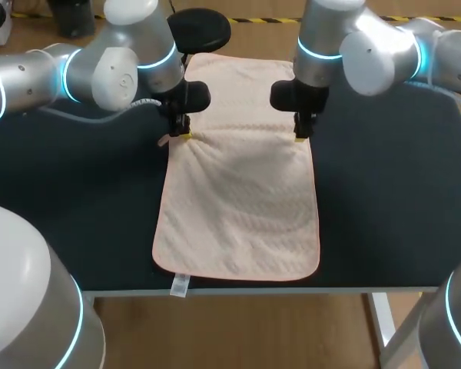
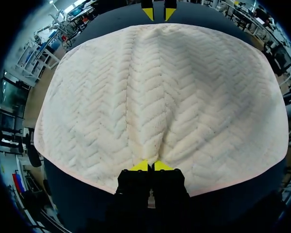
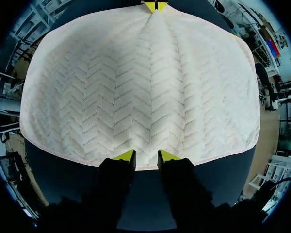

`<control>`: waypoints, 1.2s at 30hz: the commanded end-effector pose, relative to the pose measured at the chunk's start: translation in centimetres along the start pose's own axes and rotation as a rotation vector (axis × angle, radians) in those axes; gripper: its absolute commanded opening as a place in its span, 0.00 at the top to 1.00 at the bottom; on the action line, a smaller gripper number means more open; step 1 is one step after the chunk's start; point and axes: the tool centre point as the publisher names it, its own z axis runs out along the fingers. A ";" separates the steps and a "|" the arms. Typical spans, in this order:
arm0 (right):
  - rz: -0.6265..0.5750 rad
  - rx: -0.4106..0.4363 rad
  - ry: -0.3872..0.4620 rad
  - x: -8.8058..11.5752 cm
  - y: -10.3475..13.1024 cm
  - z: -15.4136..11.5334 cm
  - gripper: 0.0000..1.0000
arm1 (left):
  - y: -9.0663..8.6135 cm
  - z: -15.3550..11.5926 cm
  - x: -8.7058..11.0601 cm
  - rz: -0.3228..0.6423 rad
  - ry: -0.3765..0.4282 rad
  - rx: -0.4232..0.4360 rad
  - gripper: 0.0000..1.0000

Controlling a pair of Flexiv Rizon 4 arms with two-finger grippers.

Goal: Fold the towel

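Towel [image 1: 238, 207], pale peach with a herringbone weave, lies flat and lengthwise down the middle of the dark table [image 1: 392, 200], running from the far edge to the near edge. A small white label [image 1: 180, 286] at its near left corner hangs over the table's front edge.

From the left, my left arm [image 1: 77, 73] comes in and sets the left gripper [image 1: 183, 134] on the towel's left long edge, in the far half. The left wrist view shows what the head view cannot. There the left gripper [image 2: 151, 166] has its yellow tips pressed almost together, pinching a raised ridge of cloth at the hem. Creases fan out from that pinch across the towel [image 2: 160, 97].

From the right, my right arm [image 1: 384, 50] sets the right gripper [image 1: 300, 135] on the opposite long edge, straight across from the left one. In the right wrist view its fingers [image 3: 125, 155] stand a moderate gap apart, astride the hem. The cloth between them lies flat and unpinched, so the jaws are part open and hold nothing.

Each wrist view also shows my other gripper at the far hem. The left gripper [image 3: 155, 6] appears closed on a pucker, and the right gripper [image 2: 158, 13] appears with a gap between its tips. In the head view the yellow fingertips and the far part of the towel are still visible
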 end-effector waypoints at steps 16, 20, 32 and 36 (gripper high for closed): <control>0.004 -0.007 0.034 -0.9 -0.6 2.9 0.00 | -0.2 -0.4 0.3 0.014 0.004 0.006 1.00; 0.001 -0.009 0.037 -1.1 -0.6 3.1 0.00 | -0.1 -0.4 0.3 0.010 0.004 0.003 1.00; 0.003 0.005 0.048 -0.1 -0.7 3.9 1.00 | 0.0 -0.5 0.4 0.013 0.005 0.004 1.00; 0.005 -0.001 0.038 0.1 -0.9 3.6 1.00 | 0.0 -0.5 0.4 0.017 0.006 0.004 1.00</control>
